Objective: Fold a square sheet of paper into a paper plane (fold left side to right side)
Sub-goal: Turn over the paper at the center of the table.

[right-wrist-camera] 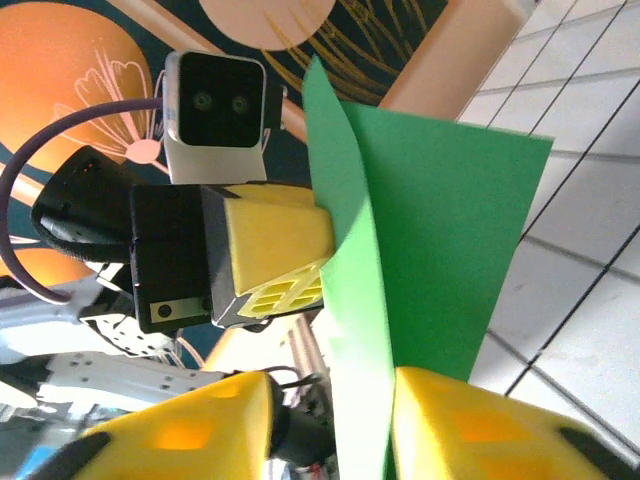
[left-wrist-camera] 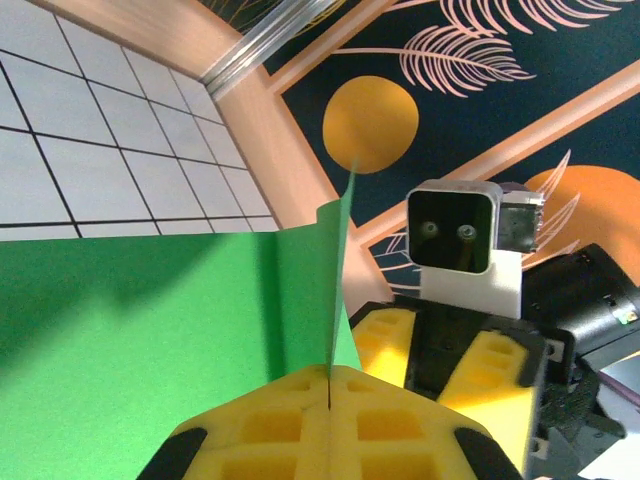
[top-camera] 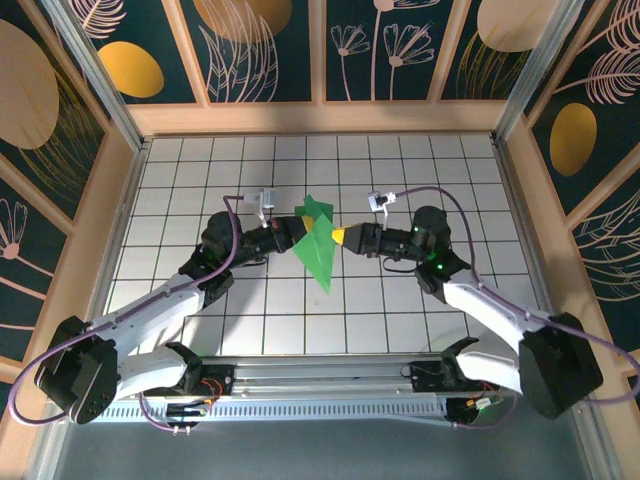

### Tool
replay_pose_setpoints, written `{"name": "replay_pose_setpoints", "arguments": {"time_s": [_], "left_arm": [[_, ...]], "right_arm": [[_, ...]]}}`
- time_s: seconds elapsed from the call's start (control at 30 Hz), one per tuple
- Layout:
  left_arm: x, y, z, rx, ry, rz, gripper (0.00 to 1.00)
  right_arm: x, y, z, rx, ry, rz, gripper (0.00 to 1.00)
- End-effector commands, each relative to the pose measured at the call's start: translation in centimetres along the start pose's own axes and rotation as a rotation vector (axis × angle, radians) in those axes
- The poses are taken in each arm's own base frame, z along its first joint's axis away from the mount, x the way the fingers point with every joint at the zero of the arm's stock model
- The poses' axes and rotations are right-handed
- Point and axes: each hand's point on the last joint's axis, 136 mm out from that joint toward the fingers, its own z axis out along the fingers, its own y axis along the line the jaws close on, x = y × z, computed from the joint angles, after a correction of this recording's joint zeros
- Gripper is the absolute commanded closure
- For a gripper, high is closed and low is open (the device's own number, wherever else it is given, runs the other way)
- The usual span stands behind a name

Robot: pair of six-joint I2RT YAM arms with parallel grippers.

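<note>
From above, my left gripper (top-camera: 298,229) and right gripper (top-camera: 342,237) meet nose to nose over the middle of the tiled table (top-camera: 400,300). The green sheet of paper (top-camera: 320,255) is between them, folded and raised, with one point toward the back wall and a longer point toward my bases. From this height I cannot tell how either pair of jaws stands.

Through my left wrist camera, my left gripper (left-wrist-camera: 328,392) is clamped tight, its yellow pads pressed together on a thin upright edge of the paper (left-wrist-camera: 140,330). The rest of the sheet spreads out to the left and is cut off by the frame. Opposite, my right gripper (left-wrist-camera: 440,355) is partly hidden behind the upright flap.

Through my right wrist camera, my right gripper (right-wrist-camera: 335,430) is released, its fingers standing apart with the sheet (right-wrist-camera: 440,230) running down through the gap. I cannot tell whether the paper touches either pad. Beyond it, my left gripper (right-wrist-camera: 318,268) bites the fold from the far side.
</note>
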Motion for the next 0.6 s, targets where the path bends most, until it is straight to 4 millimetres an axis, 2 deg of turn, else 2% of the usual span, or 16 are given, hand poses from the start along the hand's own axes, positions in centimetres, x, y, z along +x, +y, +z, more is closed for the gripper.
{"name": "replay_pose_setpoints", "arguments": {"time_s": [0.0,0.13,0.27,0.4,0.57], "left_arm": [[-1.5,-1.7,-0.3,0.058,-0.059,0.028,1.00],[-1.7,-2.0,-0.2,0.070,-0.061,0.029,1.00],[-1.8,-2.3,-0.1,0.076,-0.064,0.031,1.00],[-1.7,-2.3,0.0,0.080,-0.060,0.027,1.00],[-1.6,-2.4,0.2,0.083,-0.052,0.020,1.00]], "right_arm": [[0.2,-1.1,-1.5,0.105,-0.024,-0.017,0.48],[2.5,-1.8,-2.1,0.108,-0.001,0.053,0.25],[4.0,-1.5,-1.9,0.062,0.000,0.095,0.16],[5.5,0.1,-0.4,-0.024,0.047,0.100,0.15],[5.3,1.5,0.9,-0.101,0.061,0.081,0.20]]}}
